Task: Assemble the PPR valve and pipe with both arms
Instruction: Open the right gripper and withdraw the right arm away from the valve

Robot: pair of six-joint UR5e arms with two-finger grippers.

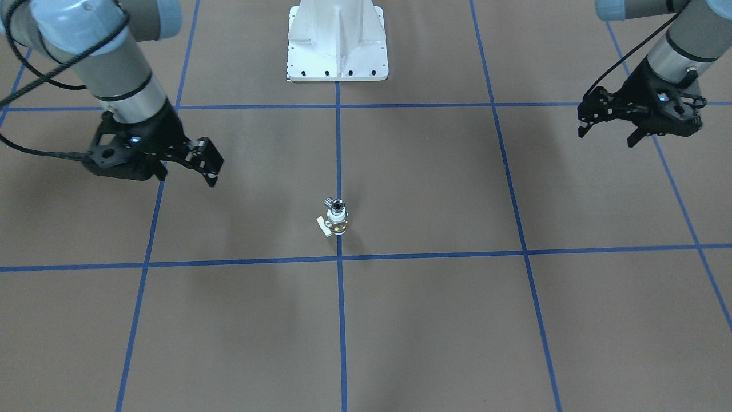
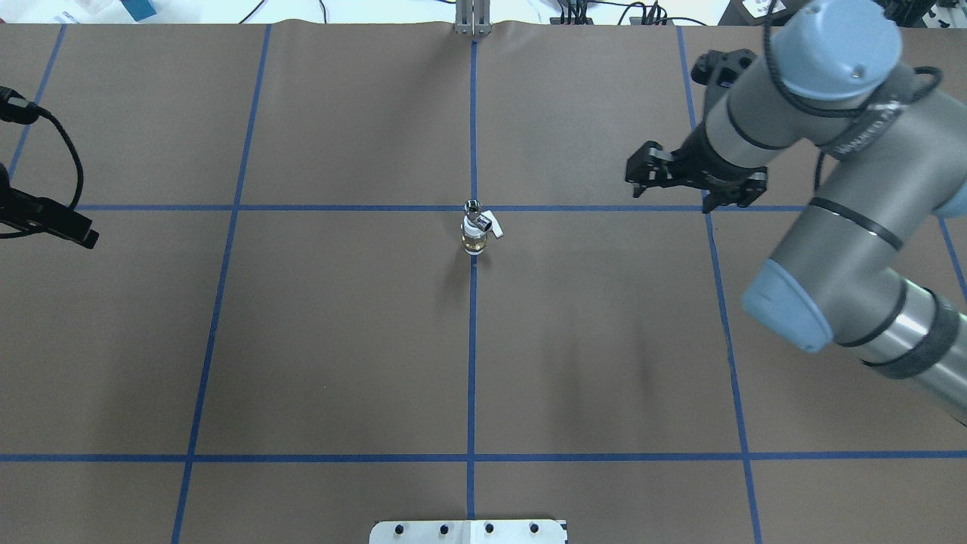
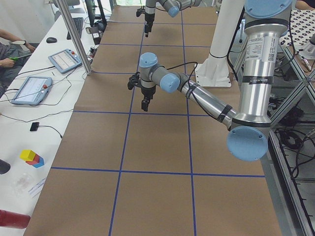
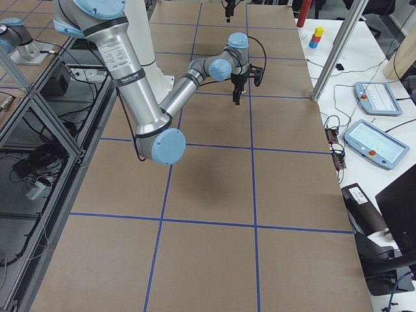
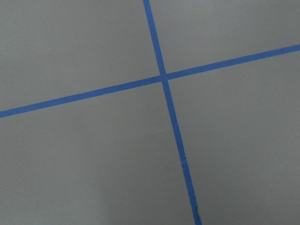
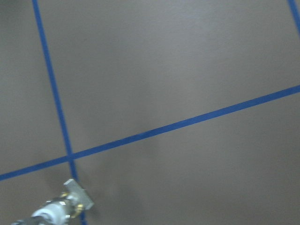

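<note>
The PPR valve [image 1: 337, 222] stands upright on the brown table at the middle blue line, brass middle and white side handle [image 2: 495, 225] showing. The silvery pipe [image 1: 338, 204] with its dark bore sits on the valve's top end; it also shows in the overhead view [image 2: 474, 205]. My right gripper [image 2: 670, 195] is open and empty, hovering far to the valve's right; in the front view it [image 1: 213, 169] is at the left. My left gripper [image 1: 606, 136] is open and empty, far out on the other side. The right wrist view catches the valve [image 6: 61, 212] at its bottom left.
The white pedestal base [image 1: 337, 46] stands at the robot's edge of the table. Blue tape lines [image 5: 164, 77] grid the brown surface. A metal post [image 2: 472, 19] stands at the far edge. Tablets [image 3: 29, 89] and cables lie on a side bench.
</note>
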